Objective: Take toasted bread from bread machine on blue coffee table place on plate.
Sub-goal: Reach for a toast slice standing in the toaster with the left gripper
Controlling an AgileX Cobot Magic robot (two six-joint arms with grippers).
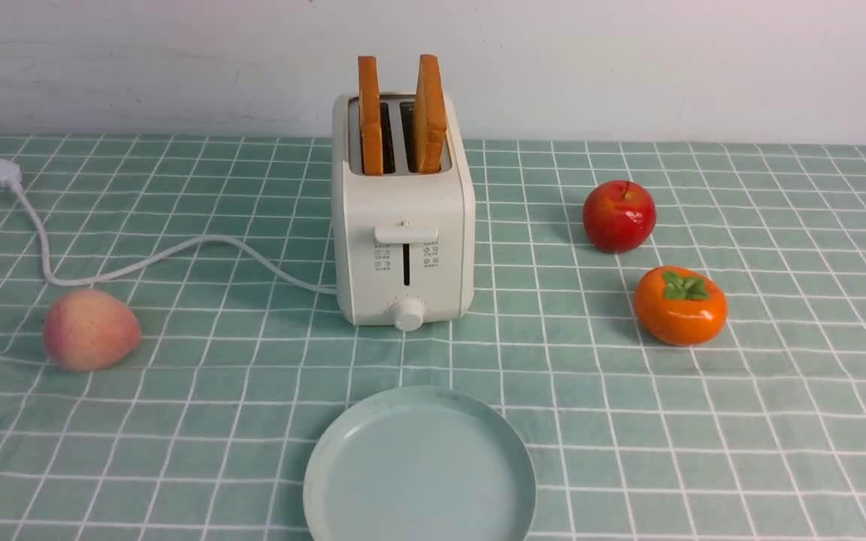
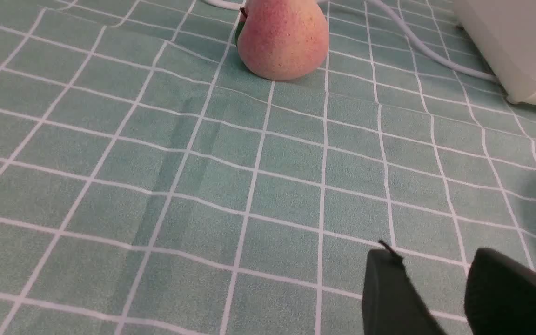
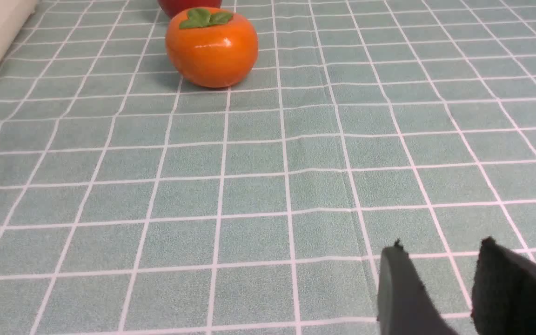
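Your toaster (image 1: 404,248) is the landmark here, cream-white, its lever and knob facing you. Both slices of toast stand upright in its slots, tops poking well out: the left slice (image 1: 370,116) in the left slot, the right slice (image 1: 430,116) in the right slot, tilted a little (their brown crust edges are turned your way). Neither is in a gripper.

Your left gripper (image 2: 428,284) shows only in its own wrist view, its two fingers parted with cloth visible between them, so it is open and holding nothing. It hangs over the table (image 1: 200,421), on the near side of the toaster and to its left, well apart from the toast. Your right gripper (image 3: 445,284) is likewise open and unloaded, fingers spread over the grid cloth, nearer to you than the toaster and to its right, also well apart from the slices. Neither one touches the toaster, and the front view shows neither.

The plate (image 1: 419,466), pale blue-green and bare, lies in front of the toaster, between it and you, not touching it; its near edge is cut off by the front view. To the toaster's left you have the peach (image 1: 92,330), and behind that the white cord (image 1: 207,239) runs from the toaster's side to its plug (image 1: 6,173). To the toaster's right sit the red apple (image 1: 619,216) and, nearer you, the orange persimmon (image 1: 680,306).
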